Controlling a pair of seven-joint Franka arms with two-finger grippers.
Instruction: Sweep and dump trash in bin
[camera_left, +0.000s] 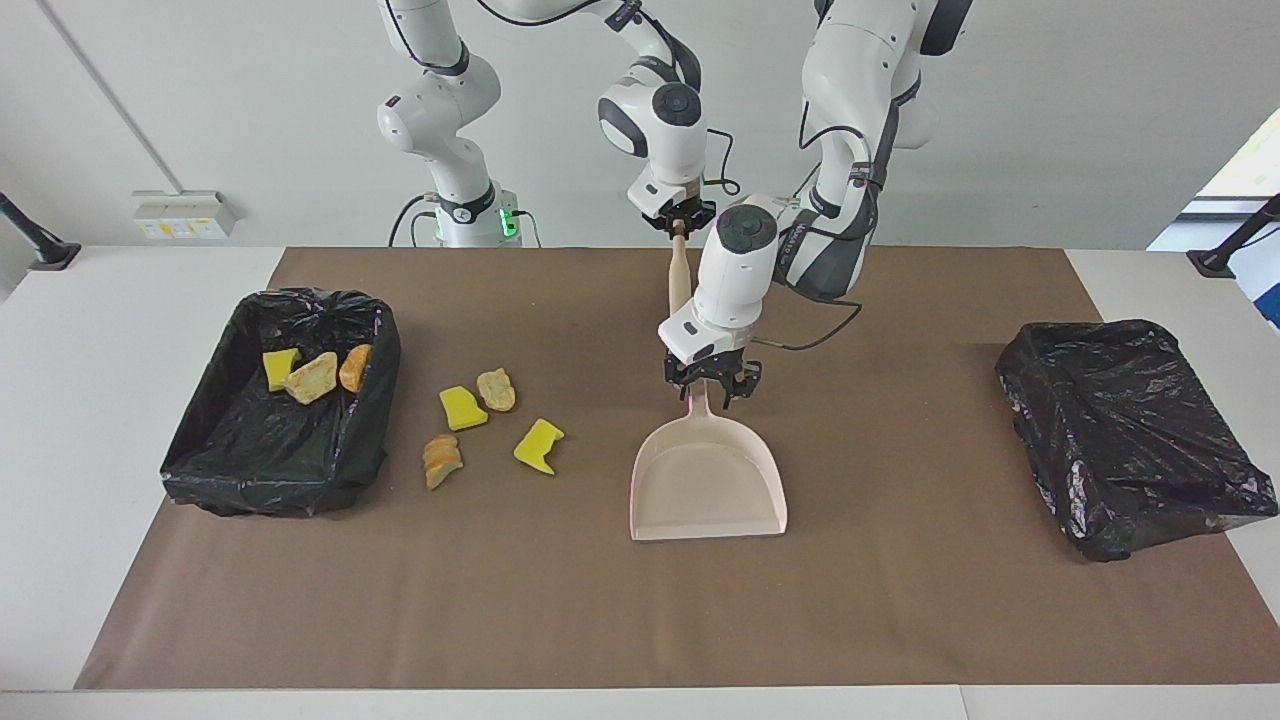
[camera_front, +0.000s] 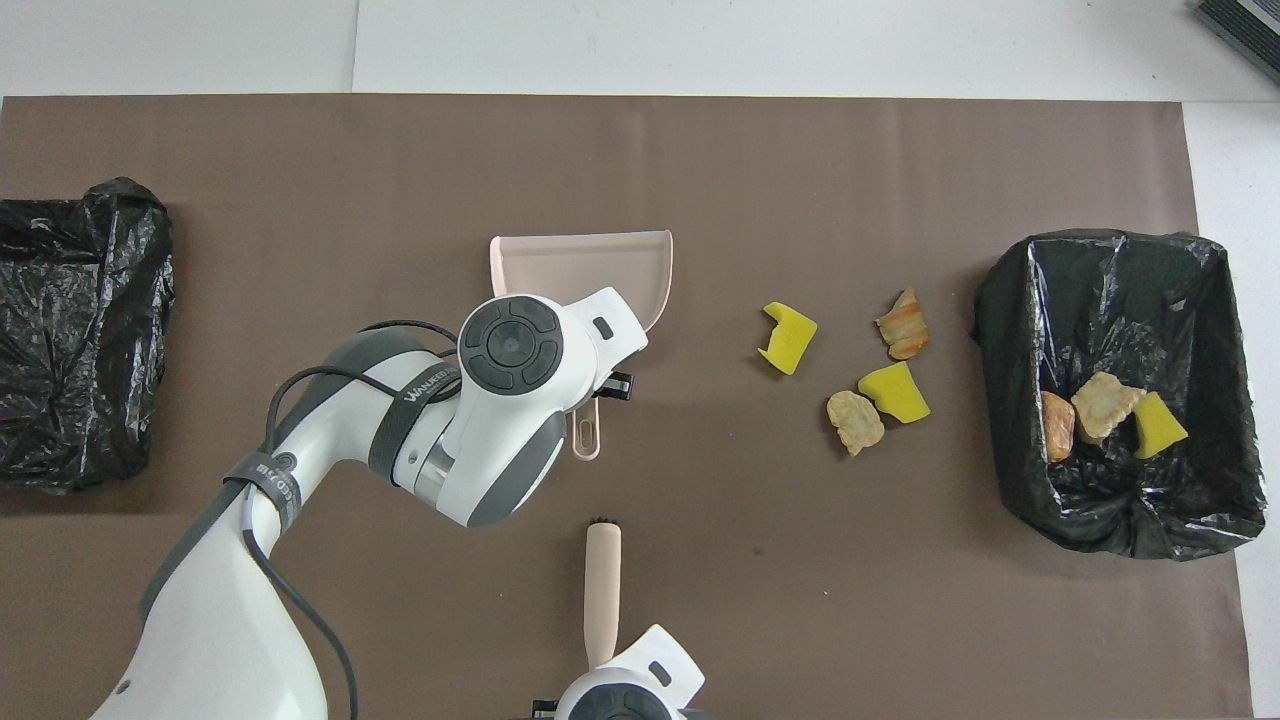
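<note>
The right gripper (camera_left: 679, 224) is closed on the pale wooden brush handle (camera_left: 680, 272). The left gripper (camera_left: 708, 388), jaws seemingly half-closed, should be centred on the pink plastic dustpan (camera_left: 708, 487) handle.

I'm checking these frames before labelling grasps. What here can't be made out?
- Left claw around the dustpan handle: the overhead view has it under the arm's own wrist; the facing view leaves contact unclear.
- Brush: its bristle end is behind the left arm in the facing view; its top is under the right claw overhead.
- Second bin: cut off by the overhead edge.
</note>
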